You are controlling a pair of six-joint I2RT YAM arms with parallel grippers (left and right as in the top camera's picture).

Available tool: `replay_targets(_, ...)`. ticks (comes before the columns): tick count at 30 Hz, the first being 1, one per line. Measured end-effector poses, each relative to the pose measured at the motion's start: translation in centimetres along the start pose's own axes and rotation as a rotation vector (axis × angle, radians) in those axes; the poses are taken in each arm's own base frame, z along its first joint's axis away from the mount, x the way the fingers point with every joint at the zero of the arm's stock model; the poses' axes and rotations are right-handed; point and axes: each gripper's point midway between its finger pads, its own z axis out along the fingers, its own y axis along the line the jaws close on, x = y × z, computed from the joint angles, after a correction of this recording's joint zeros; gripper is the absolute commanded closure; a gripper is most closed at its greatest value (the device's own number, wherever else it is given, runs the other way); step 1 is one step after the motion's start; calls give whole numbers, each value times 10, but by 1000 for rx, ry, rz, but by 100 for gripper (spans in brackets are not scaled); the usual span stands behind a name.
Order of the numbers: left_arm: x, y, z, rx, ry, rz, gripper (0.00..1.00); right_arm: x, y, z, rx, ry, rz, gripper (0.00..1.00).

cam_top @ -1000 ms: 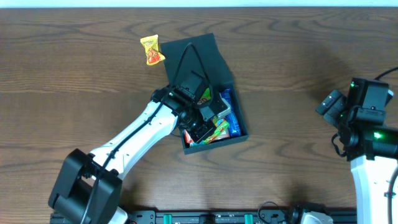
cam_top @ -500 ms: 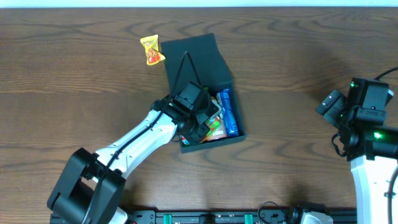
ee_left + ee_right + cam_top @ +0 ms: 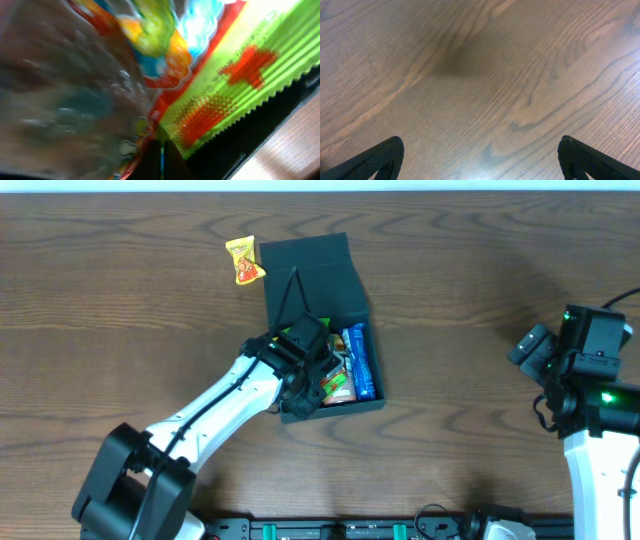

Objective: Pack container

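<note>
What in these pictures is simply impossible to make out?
- Left wrist view: far too close, so everything blurs; print on the green wrapper is unreadable, and only tips of the left fingers show.
- Overhead: the arm's own wrist covers those fingers and part of what lies in the container.
- Overhead: lettering on the yellow snack is too small.
- Right wrist view: the bottom edge cuts off the right fingers; otherwise only table shows.
</note>
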Motion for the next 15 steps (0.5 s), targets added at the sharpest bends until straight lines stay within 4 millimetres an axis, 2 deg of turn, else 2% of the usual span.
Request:
replay_targets(4, -45, 18, -23, -104, -186, -44, 94, 0, 0, 0, 0, 0, 0, 1)
replay_targets(6, -61, 33, -38, -186, -272, -134, 94, 0, 0, 0, 0, 0, 0, 1)
replay_targets(11, -63, 66, -52, -344, -339, -386, 94, 0, 0, 0, 0, 0, 0, 1)
replay_targets(15, -58, 77, -55, -394, -358, -509, 94, 0, 0, 0, 0, 0, 0, 1)
